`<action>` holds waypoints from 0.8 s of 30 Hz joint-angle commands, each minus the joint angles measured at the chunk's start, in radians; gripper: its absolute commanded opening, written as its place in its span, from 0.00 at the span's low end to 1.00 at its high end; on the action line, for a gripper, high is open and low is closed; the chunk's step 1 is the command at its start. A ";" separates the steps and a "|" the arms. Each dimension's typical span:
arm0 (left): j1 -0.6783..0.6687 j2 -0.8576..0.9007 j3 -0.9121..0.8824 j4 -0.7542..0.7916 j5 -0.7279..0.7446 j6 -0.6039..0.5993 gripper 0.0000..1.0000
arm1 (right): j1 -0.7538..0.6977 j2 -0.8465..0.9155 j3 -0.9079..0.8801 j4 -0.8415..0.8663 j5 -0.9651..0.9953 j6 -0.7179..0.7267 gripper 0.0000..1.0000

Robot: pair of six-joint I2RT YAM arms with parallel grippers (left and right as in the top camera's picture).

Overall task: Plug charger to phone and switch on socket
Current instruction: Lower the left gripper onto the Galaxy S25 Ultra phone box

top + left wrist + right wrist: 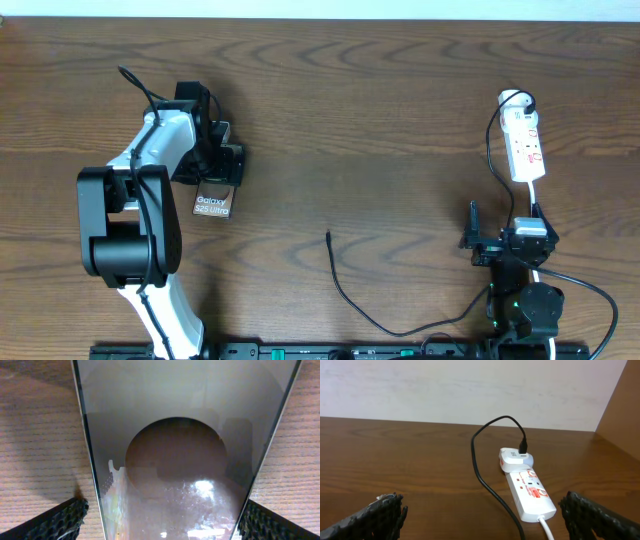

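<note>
Left gripper [165,521]: fingers apart, one pad [55,522] on each side of the phone [180,435]. A sliver of table [400,80] shows beside one long edge, so I judge it is not clamped yet.
Phone: lies flat right under this gripper, its lettered short end sticking out past the wrist in the overhead view.
Phone handling: stiff and thin, with a glossy face that is likely slippery and easy to crack. Take it by the long edges, squeezing gently and squarely, never on the glass.
Charger [331,250]: its plug tip [329,237] lies loose on the table, well apart from both grippers and roughly between them.
Charger handling: light and limp. Pinch just behind the tip – held further back, the end will probably droop and wander off the port.
Right gripper [482,517]: fingers spread wide, holding nothing.
Socket [530,492]: ahead of the right gripper and a little to its right. A white adapter [512,459] is plugged in at the far end.
Socket handling: a light strip that may skid when pushed – press straight down. I cannot make out the switch itself.
</note>
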 commanded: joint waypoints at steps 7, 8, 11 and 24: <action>-0.002 -0.049 -0.097 0.057 -0.005 0.010 0.98 | 0.007 -0.006 -0.002 -0.004 0.008 -0.013 0.99; -0.002 -0.051 -0.101 0.061 -0.005 0.010 0.98 | 0.007 -0.006 -0.002 -0.004 0.008 -0.013 0.99; -0.004 -0.052 -0.111 0.068 -0.004 0.010 0.98 | 0.007 -0.006 -0.002 -0.004 0.008 -0.013 0.99; -0.076 -0.052 -0.113 0.130 -0.005 0.010 0.98 | 0.007 -0.006 -0.002 -0.004 0.008 -0.013 0.99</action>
